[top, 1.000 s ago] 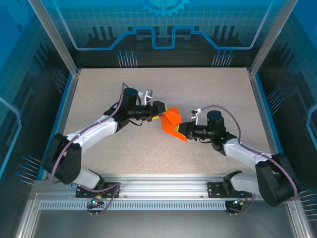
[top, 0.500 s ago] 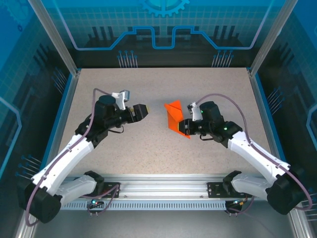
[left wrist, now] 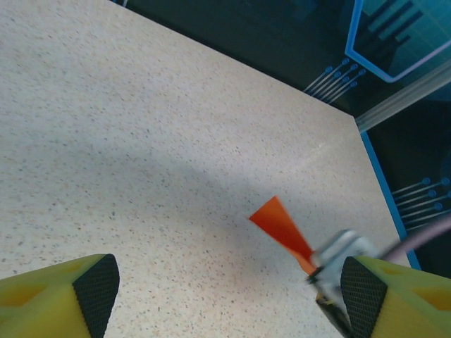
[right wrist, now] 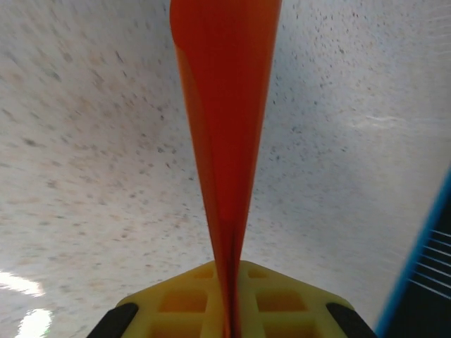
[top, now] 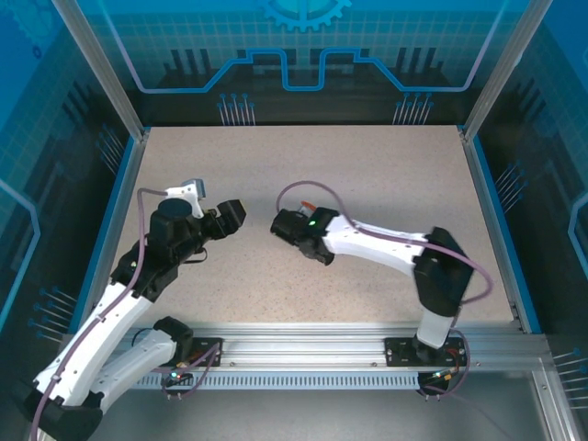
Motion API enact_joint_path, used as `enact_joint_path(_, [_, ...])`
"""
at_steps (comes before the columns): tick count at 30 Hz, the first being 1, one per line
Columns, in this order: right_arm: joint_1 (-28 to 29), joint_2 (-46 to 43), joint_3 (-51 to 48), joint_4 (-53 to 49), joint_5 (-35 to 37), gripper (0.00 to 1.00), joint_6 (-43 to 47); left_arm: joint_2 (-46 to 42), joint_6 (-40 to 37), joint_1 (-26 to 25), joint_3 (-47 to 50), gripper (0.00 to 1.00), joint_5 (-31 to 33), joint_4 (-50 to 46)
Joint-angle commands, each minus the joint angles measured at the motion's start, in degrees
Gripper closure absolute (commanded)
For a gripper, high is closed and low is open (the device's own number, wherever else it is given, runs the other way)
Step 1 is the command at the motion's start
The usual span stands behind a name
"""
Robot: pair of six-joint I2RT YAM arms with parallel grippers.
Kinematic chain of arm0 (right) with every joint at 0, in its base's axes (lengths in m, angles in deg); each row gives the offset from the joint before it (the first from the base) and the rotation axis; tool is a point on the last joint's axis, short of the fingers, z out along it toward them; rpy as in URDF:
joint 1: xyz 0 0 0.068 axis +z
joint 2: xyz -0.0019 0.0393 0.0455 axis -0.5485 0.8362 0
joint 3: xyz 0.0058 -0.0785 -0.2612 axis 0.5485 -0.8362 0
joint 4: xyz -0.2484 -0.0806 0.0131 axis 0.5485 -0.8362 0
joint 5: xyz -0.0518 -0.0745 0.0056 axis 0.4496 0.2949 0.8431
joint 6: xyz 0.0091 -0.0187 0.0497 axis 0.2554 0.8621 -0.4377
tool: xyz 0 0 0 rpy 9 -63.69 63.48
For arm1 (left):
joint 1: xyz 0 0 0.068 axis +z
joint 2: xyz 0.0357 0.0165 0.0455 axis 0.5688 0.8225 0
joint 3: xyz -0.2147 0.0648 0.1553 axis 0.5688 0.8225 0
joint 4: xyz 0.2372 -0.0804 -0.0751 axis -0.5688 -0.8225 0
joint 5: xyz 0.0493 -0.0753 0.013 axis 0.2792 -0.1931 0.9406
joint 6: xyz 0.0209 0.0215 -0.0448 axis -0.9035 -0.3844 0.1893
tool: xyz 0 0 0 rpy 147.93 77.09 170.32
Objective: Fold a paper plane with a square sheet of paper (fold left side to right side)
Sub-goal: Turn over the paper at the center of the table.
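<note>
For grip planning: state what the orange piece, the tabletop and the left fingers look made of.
Paper: thin matte orange sheet, sharply creased.
Tabletop: speckled beige, faint sheen, likely laminate.
Left fingers: yellow hard plastic by the look; black dotted pads, perhaps rubber.

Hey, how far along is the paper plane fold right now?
Done: the orange paper is already creased into a narrow, pointed shape. In hand: the right tool is shut on it, holding it edge-on over the table; the left tool is open, apart from it. Left: I cannot tell whether it is a finished plane, so likely any last folds and setting it down.
</note>
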Motion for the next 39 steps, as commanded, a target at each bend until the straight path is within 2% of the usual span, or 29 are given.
enact_joint_path(1, [2.63, 5.83, 3.11, -8.43, 11.38, 0.9, 1.68, -0.61, -1.7, 0.33, 0.44, 0.14, 3.8, -2.69])
enact_joint_path(5, [4.97, 12.56, 4.3, -9.42, 12.36, 0.89, 2.06, -0.44, -1.75, 0.34, 0.44, 0.14, 4.13, -2.54])
enact_joint_path(9, [6.53, 14.67, 3.69, -6.96, 6.7, 0.84, 4.55, 0.1, -1.87, 0.32, 0.12, 0.13, 3.88, -2.54])
enact_joint_path(11, [6.72, 14.25, 3.1, -5.75, 2.57, 0.79, 5.57, 0.51, -1.63, 0.39, -0.13, 0.13, 3.62, -2.77])
enact_joint_path(17, [6.44, 9.83, 1.35, -3.35, -7.28, 0.51, 6.61, 4.0, 0.41, 1.2, -2.1, 0.08, 1.19, -4.15])
enact_joint_path(24, [6.05, 0.19, -2.72, 0.4, -18.63, 0.23, 5.76, 10.07, 6.99, 7.98, -0.87, 0.07, -11.99, -1.81])
enact_joint_path(27, [5.45, -5.23, -5.7, 2.49, -22.2, 0.15, 4.46, 13.28, 7.9, 9.51, 0.9, 0.08, -18.06, 1.59])
enact_joint_path(33, [-0.81, -18.0, -13.48, 10.25, -28.11, 0.1, -0.97, 22.28, 9.33, 8.99, 3.48, 0.13, -29.99, 10.79])
enact_joint_path(39, [-9.78, -32.42, -25.07, 25.61, -38.11, 0.0, -8.08, 33.84, 10.35, 3.11, 2.86, 0.15, -33.31, 18.63])
